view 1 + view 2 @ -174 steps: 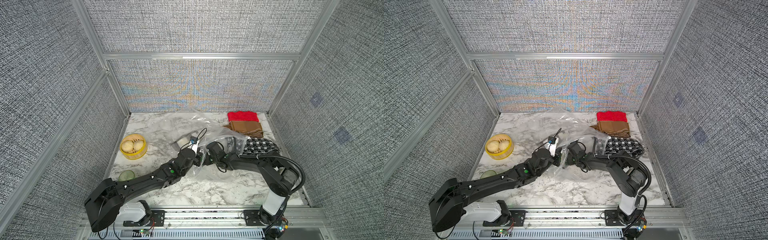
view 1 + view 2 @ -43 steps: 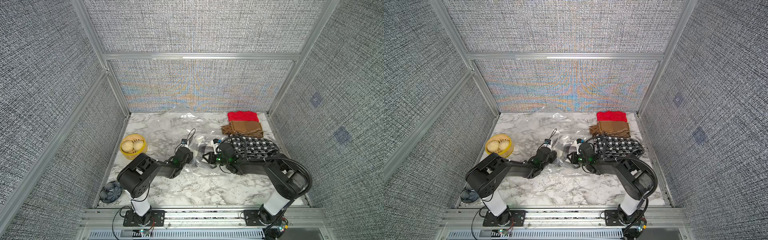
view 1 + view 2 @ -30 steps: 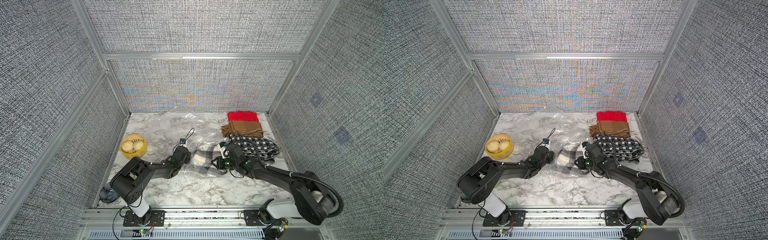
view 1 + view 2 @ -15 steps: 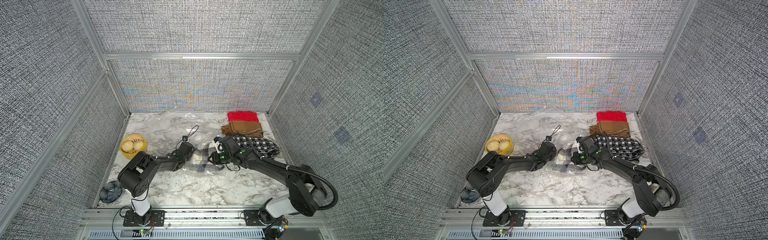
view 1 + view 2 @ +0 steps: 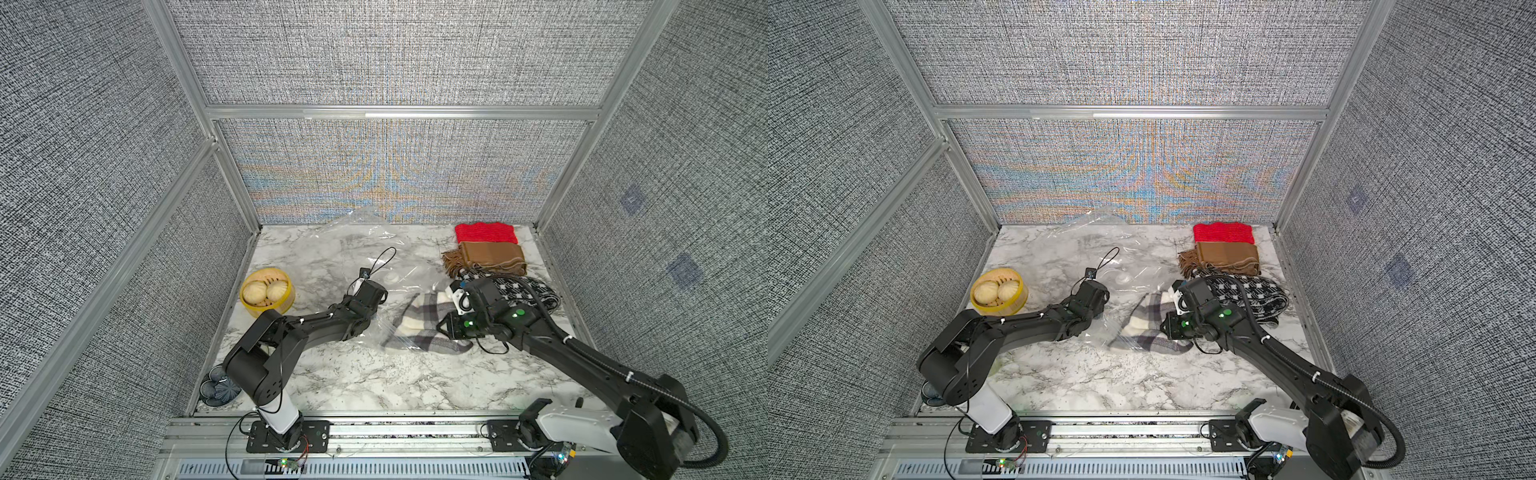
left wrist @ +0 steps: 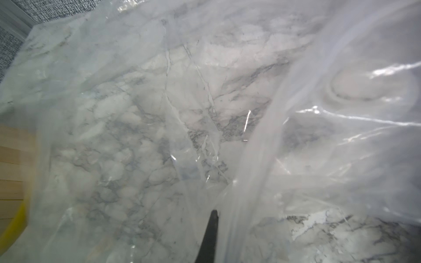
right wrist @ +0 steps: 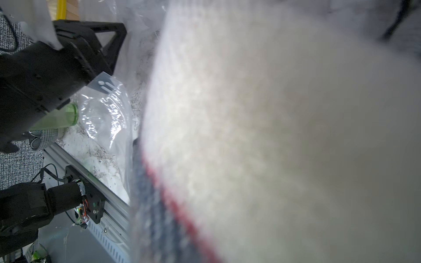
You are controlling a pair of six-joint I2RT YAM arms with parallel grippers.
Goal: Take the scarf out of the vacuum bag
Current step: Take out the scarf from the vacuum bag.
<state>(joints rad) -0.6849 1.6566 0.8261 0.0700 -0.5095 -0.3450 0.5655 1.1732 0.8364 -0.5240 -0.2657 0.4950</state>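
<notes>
The vacuum bag [image 5: 365,249] is clear crinkly plastic spread over the middle of the marble table, and its white valve cap [image 5: 390,276] faces up. A cream and grey plaid scarf [image 5: 417,322] lies half out of the bag's near end, with film still over its left part. My right gripper [image 5: 446,326] is shut on the scarf's right side, and the cloth [image 7: 273,136] fills the right wrist view. My left gripper [image 5: 378,291] is shut on bag film beside the valve. In the left wrist view one dark fingertip [image 6: 213,215] shows under the plastic [image 6: 262,148].
A yellow bamboo steamer [image 5: 267,293] with buns stands at the left. Red [image 5: 485,232], brown [image 5: 490,257] and black-and-white [image 5: 525,286] scarves lie stacked at the back right. A blue-grey dish [image 5: 218,386] and a green cup [image 7: 61,118] sit at the front left corner.
My right gripper has drawn the plaid scarf further out of the bag, toward the right and front. The left gripper keeps its hold on the plastic and has moved down and sideways.
</notes>
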